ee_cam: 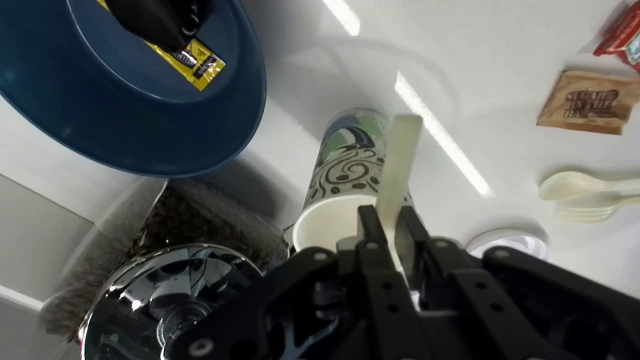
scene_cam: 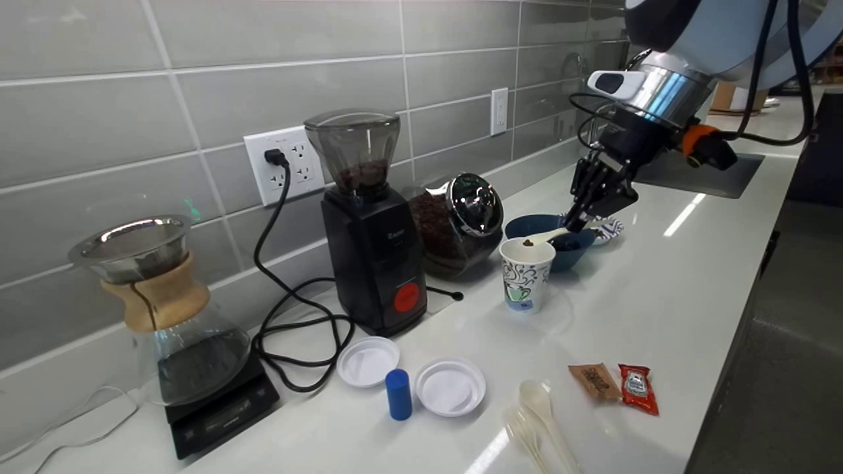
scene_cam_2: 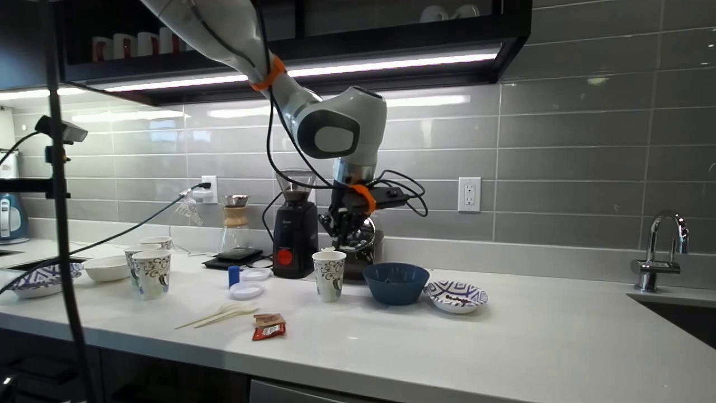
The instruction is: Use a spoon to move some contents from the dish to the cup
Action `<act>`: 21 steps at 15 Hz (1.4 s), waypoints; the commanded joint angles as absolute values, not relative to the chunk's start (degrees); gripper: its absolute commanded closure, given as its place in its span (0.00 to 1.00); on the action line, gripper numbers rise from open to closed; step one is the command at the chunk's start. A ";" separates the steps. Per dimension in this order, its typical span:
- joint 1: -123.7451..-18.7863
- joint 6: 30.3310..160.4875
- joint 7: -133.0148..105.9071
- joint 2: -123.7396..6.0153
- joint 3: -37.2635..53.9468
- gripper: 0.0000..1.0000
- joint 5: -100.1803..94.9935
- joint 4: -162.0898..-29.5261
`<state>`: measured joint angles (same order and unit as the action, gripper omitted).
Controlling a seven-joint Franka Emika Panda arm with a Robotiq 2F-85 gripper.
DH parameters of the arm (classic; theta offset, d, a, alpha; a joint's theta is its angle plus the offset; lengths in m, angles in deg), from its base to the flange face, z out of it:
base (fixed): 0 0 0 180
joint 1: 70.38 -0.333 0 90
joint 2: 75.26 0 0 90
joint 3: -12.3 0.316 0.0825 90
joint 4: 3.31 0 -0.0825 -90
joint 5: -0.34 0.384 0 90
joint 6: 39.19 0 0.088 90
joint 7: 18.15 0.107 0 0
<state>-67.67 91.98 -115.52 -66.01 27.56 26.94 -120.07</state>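
Gripper (ee_cam: 388, 222), nearest in the wrist view: jaws closed on the handle of the spoon (ee_cam: 399, 160), with the butt end jutting past them. Left to right, in both exterior views: carafe (scene_cam: 164, 303), then grinder (scene_cam: 372, 257), tall and black, both incidental to the task. Next, cup (scene_cam: 527, 283), upright on the counter (scene_cam: 658, 296), with the spoon's tip at the mouth and a small dark load (scene_cam: 528, 243) showing there (contact between tip and rim not clear). Step in hand, to judge by this pose: emptying the spoon. For a clean result, first bring the tip, seemingly near one edge, well over the middle of the mouth. Roll the spoon about its handle, slowly, rather than plunging straight down; avoid any push on the rim (paper by the look of it, so probably light and easily toppled). Hold the roll long enough to shed everything, perhaps with a slight shake for anything clinging. Keep the squeeze firm throughout, against a likely twist of so thin a handle. Level the spoon before lifting away. Farther right, bowl (scene_cam_2: 396, 288), near the cup but apart from it. Right again, dish (scene_cam_2: 472, 293), patterned, holding dark bits (scene_cam_2: 456, 300): source for a second spoonful, if wanted.
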 commanded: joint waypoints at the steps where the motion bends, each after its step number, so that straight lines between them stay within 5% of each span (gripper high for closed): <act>1: -71.95 93.91 -109.61 -66.19 24.67 0.97 20.48 -120.73; 21: -83.15 94.79 -79.88 -66.09 24.44 0.97 -21.70 -118.25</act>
